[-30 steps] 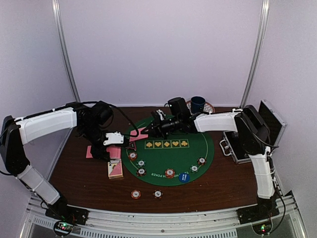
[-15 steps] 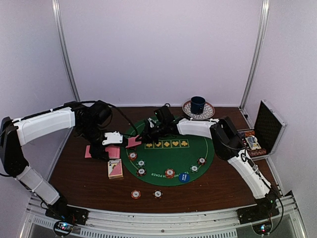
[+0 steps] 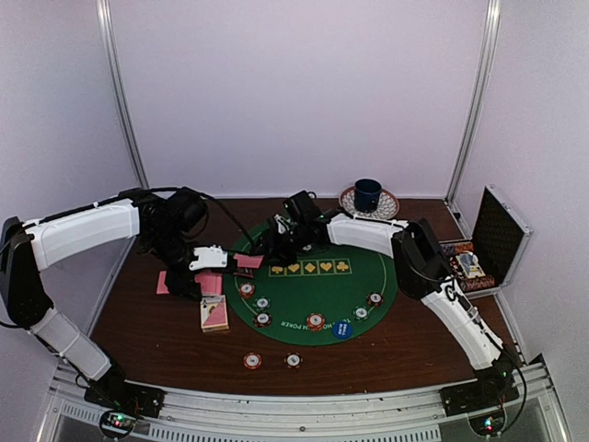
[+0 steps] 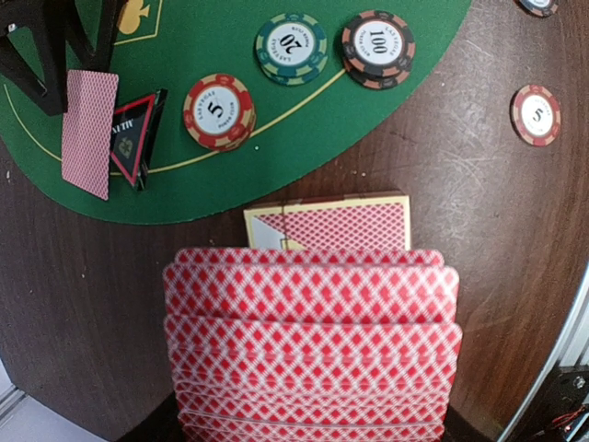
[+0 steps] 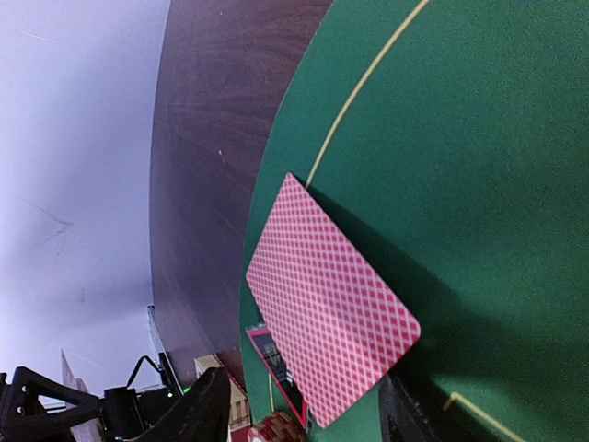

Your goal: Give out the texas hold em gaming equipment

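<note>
The right claw (image 3: pixel 274 243) has just parted its jaws, releasing one pink-backed card (image 5: pixel 331 350) onto the green mat (image 3: pixel 373 276), just beside the triangle marker (image 4: pixel 134 138). That deal appears complete. The left claw (image 3: pixel 202 269) stays clamped on the card stack (image 4: pixel 313 341), so more cards remain to deal.

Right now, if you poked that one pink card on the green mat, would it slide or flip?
The card looks thin and light, so it would probably slide over the green mat rather than flip. Tilted up, its edge is likely easy to pinch. It may bend when lifted.
</note>
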